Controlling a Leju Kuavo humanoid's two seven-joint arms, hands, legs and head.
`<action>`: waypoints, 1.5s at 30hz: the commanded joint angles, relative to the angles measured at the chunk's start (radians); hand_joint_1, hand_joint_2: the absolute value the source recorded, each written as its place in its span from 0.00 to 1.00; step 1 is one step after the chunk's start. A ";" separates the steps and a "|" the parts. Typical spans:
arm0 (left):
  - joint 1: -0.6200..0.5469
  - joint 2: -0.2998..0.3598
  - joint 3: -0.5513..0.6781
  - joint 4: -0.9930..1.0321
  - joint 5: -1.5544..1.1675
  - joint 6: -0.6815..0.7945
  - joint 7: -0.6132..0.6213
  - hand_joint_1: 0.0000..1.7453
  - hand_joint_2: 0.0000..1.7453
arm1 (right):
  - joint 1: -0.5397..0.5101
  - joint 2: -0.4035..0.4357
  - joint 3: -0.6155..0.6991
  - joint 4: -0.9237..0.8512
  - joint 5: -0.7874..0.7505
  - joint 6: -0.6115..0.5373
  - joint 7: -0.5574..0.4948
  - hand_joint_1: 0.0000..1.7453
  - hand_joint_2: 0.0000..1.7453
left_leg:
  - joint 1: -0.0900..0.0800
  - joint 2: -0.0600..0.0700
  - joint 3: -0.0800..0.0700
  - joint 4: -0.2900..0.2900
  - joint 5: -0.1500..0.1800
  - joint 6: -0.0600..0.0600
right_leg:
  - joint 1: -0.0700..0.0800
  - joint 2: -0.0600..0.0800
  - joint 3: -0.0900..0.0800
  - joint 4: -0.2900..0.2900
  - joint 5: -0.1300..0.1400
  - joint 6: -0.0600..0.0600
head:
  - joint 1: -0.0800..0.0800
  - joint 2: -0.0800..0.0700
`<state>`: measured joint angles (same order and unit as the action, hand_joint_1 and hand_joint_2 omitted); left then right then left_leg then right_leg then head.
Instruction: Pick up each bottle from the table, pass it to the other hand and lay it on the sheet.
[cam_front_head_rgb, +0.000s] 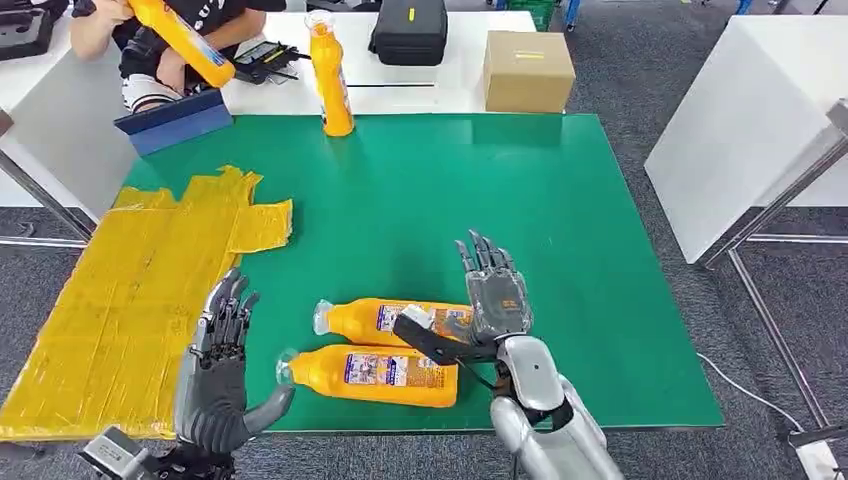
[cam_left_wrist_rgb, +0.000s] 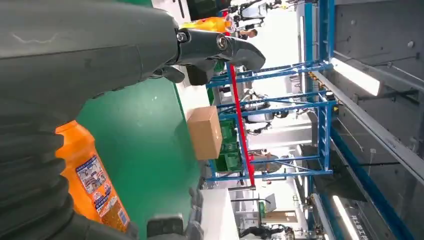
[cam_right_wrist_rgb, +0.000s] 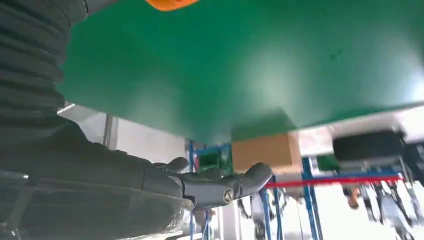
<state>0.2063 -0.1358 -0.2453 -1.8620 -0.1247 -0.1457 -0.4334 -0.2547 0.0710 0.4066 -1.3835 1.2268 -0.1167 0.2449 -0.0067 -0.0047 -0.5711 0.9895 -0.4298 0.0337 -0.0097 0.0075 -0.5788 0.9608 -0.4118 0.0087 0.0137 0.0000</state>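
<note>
Orange bottles (cam_front_head_rgb: 378, 372) (cam_front_head_rgb: 395, 320) are laid side by side on the green table (cam_front_head_rgb: 600, 300), between both hands for easy reach. The right hand (cam_front_head_rgb: 492, 295) is spread above one bottle's base, nothing clamped. The left hand (cam_front_head_rgb: 222, 375) is held open, empty, beside the yellow sheet (cam_front_head_rgb: 120, 300).

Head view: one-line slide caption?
Both hands, left and right, open beside two lying bottles; yellow sheet bare.
</note>
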 joint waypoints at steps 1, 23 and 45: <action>-0.045 -0.006 0.022 0.075 0.002 -0.018 0.012 0.00 1.00 | -0.230 0.008 -0.052 0.393 -0.074 0.038 -0.045 0.00 1.00 | 0.000 0.002 0.003 -0.001 0.000 -0.002 | 0.000 0.001 0.003 -0.001 0.000 -0.001 | 0.000 0.000; 0.003 -0.032 0.067 0.061 -0.011 -0.023 0.011 0.00 1.00 | -0.146 0.007 0.056 0.250 -0.090 -0.016 -0.091 0.00 1.00 | 0.001 0.000 0.003 -0.001 -0.001 -0.003 | 0.000 0.000 0.003 -0.002 -0.001 -0.001 | 0.000 0.000; -0.003 -0.048 0.078 0.078 -0.013 -0.034 0.010 0.00 1.00 | -0.003 -0.043 0.128 -0.010 -0.065 -0.031 -0.064 0.00 1.00 | 0.000 0.000 0.001 -0.001 -0.001 -0.002 | 0.000 -0.001 0.001 -0.001 -0.001 -0.001 | 0.000 0.000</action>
<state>0.2120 -0.1839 -0.1911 -1.8353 -0.1354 -0.1766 -0.4303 -0.2637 0.0614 0.5055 -1.3752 1.1612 -0.1450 0.1785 -0.0068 -0.0048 -0.5720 0.9897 -0.4302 0.0336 -0.0097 0.0075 -0.5799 0.9608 -0.4121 0.0086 0.0141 0.0000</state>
